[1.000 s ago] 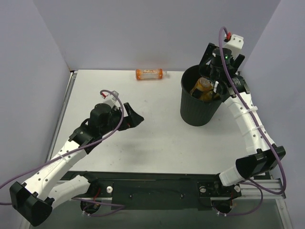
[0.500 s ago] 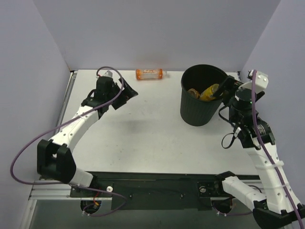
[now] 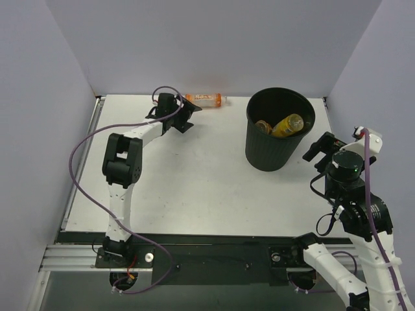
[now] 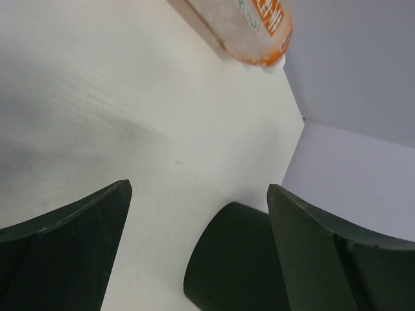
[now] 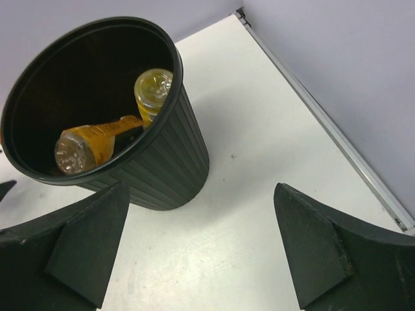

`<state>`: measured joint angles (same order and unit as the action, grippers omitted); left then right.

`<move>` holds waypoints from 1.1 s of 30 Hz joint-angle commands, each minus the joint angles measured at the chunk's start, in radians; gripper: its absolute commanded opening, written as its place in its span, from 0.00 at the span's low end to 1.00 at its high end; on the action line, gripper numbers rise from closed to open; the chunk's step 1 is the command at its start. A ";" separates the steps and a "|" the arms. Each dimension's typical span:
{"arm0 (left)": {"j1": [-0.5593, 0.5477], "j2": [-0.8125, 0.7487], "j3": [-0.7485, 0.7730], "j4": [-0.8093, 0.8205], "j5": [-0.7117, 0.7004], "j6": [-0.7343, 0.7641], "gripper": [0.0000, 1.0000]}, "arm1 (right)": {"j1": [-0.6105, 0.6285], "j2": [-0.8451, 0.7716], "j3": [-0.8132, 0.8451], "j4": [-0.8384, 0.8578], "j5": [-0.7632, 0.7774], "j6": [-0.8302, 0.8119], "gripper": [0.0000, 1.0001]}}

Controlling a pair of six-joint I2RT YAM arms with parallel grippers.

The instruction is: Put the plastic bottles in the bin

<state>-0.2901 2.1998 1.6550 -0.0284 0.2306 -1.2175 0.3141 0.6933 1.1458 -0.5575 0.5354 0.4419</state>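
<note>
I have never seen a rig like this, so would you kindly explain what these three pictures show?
These are two robot arms bolted at the near edge of a white table. The overhead picture looks down from above and behind them; the other two come from a camera on each wrist, so the dark wedges at the bottom are that gripper's own fingers. One orange bottle lies on its side at the far edge; the left gripper is open near it, holding nothing. The black bin holds at least two bottles, a yellow bottle and an orange-labelled bottle. The right gripper, open and empty, sits to the bin's right.
</note>
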 commanded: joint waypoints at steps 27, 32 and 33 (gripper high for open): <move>0.025 0.517 0.589 0.151 -0.215 -0.356 0.97 | 0.006 0.221 0.115 -0.102 0.121 -0.029 0.87; 0.020 0.567 0.660 0.108 -0.221 -0.410 0.97 | 0.006 0.241 0.118 -0.097 0.120 -0.029 0.87; 0.019 0.572 0.663 0.104 -0.252 -0.427 0.97 | 0.006 0.242 0.120 -0.096 0.120 -0.031 0.87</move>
<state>-0.2729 2.7335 2.2520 0.0959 0.0357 -1.5822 0.3157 0.9260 1.2274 -0.6552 0.6216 0.4187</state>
